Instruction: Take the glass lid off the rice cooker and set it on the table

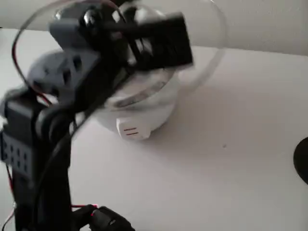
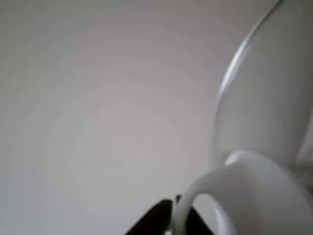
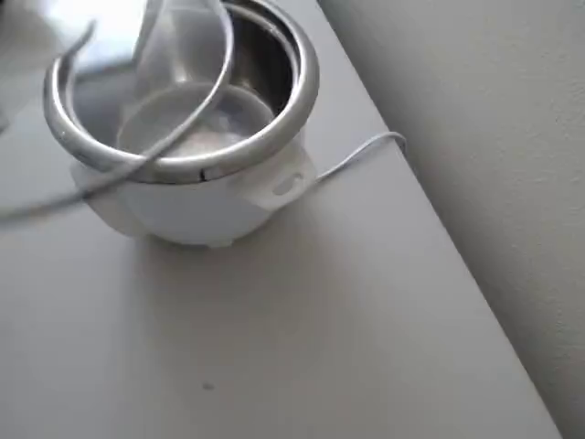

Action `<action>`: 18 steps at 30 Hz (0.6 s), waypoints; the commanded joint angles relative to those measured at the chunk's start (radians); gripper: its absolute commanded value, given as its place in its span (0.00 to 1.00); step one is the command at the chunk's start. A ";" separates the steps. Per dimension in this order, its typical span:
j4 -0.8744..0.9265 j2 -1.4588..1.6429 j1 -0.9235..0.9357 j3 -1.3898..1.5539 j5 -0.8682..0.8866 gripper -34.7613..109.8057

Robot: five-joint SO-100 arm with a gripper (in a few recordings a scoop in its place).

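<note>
Glass lid (image 1: 202,53) lifted clear, tilted above the rice cooker (image 1: 139,120) on the worktop (image 1: 231,159); jaws clamped on its knob (image 2: 244,196).

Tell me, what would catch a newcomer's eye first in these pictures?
A big round glass lid is held tilted in the air by the dark robot arm, above the white rice cooker at the back of the table. From overhead, the cooker's shiny steel pot stands open.
</note>
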 commanded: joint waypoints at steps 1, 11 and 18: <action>-0.247 0.175 0.215 0.235 -0.066 0.24; -0.534 -0.002 0.379 0.574 -0.080 0.24; -0.537 -0.239 0.291 0.581 -0.078 0.24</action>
